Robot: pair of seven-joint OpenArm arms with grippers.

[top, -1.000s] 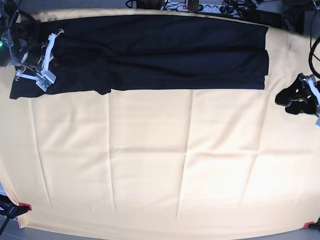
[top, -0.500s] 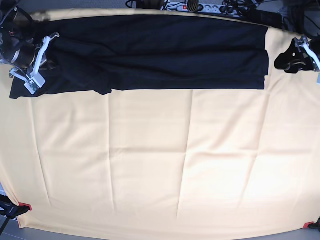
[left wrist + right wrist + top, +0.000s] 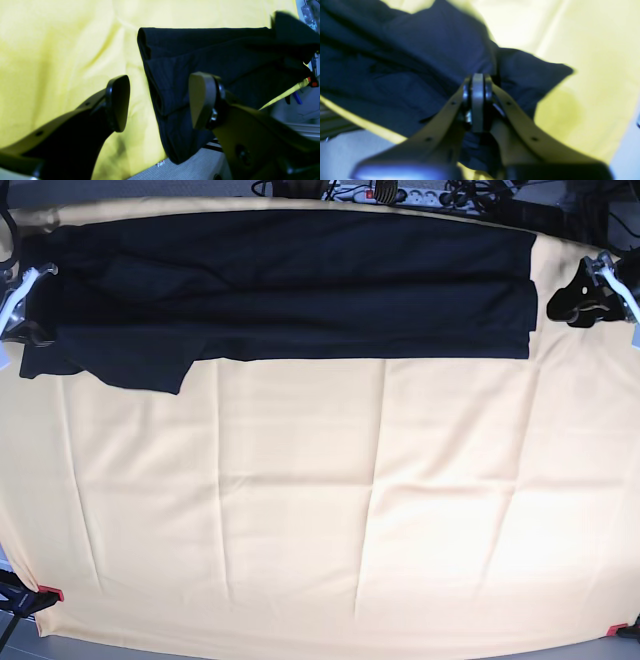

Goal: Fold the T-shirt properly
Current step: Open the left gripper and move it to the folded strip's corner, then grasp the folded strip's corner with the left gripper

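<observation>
**Long fold laid along the far edge; cross fold still to come**

Spread over the whole surface (image 3: 320,510): a pale yellow cloth, creased in a grid, bare across the middle and the near side.

Lying along the far edge of that cloth: the T-shirt (image 3: 300,285), dark and folded lengthwise into a long band running almost from one side to the other. Square and stacked in layers at the end on the base view's right. Looser at the opposite end, with one flap hanging lower than the rest of the band.

Judged as the step in hand: the lengthwise fold done, the crosswise fold not yet begun.

Just beside the square end, clear of the fabric: the left end effector (image 3: 160,105), spread wide and empty, the layered corner of the shirt lying between and beyond its fingers in the wrist view.

At the loose end: the right end effector (image 3: 478,100), pads pressed together with dark fabric bunched around and under the tips. Blurred there, so impossible to say for certain whether cloth is pinched.

Called for next, most likely: closing on the square corner layers, securing the loose end as well, smoothing the drooping flap, then carrying one end over to the other.
</observation>
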